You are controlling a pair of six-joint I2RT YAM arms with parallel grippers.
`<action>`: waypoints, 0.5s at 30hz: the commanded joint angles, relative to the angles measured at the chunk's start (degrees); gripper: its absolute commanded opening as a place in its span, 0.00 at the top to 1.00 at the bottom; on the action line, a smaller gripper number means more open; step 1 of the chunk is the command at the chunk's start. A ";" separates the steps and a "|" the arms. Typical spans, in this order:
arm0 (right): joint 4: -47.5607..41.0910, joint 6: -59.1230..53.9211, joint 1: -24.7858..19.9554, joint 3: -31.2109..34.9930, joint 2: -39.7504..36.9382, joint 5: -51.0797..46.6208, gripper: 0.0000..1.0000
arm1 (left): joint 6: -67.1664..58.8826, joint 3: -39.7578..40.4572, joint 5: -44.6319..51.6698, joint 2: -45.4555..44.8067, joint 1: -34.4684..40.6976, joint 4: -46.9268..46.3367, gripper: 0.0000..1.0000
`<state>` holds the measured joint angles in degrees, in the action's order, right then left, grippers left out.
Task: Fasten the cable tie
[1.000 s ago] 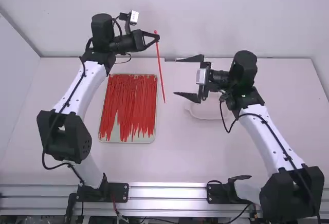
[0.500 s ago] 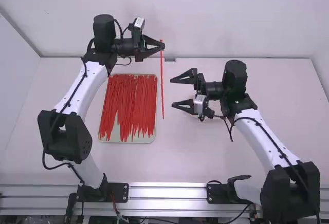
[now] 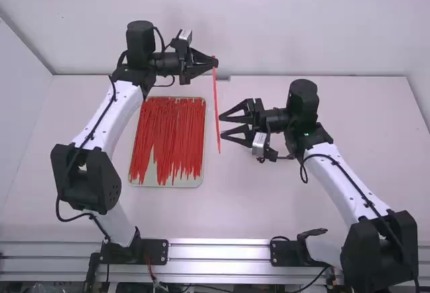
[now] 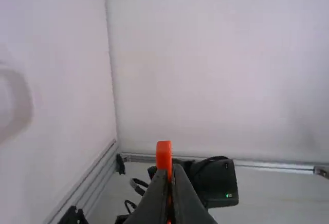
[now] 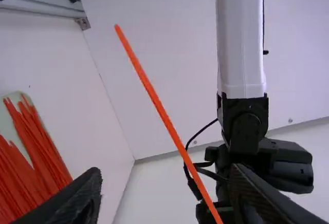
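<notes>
Slide the spread-open right claw (image 3: 222, 126) slowly around the low end of the long thin red plastic cable tie (image 3: 216, 101), hanging in the upper middle of the frame from the left claw (image 3: 209, 63) pinching its top, then squeeze softly without bending it.

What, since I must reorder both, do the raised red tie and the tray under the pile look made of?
The cable tie: likely moulded plastic, perhaps nylon; uniform red-orange, thin, hanging straight, dull sheen. The tray: thin pale sheet with rounded corners, matte; plastic or coated board, cannot tell which.
</notes>
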<state>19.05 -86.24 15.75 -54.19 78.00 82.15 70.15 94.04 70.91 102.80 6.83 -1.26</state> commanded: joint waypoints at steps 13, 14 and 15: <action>0.13 -2.75 0.00 0.28 -0.44 2.32 0.63 | -0.94 -0.37 -0.04 -0.59 2.23 -0.44 0.98; 0.13 -2.75 0.00 0.28 -0.44 2.34 0.64 | -0.96 -0.37 -0.07 -0.59 2.12 -0.35 0.98; 0.13 -2.75 0.02 0.28 -0.44 2.56 0.66 | -0.96 -0.37 -0.24 -0.59 2.21 -0.22 0.98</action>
<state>19.09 -89.01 15.75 -54.19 78.00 83.61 70.50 94.04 70.46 102.80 8.43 -1.87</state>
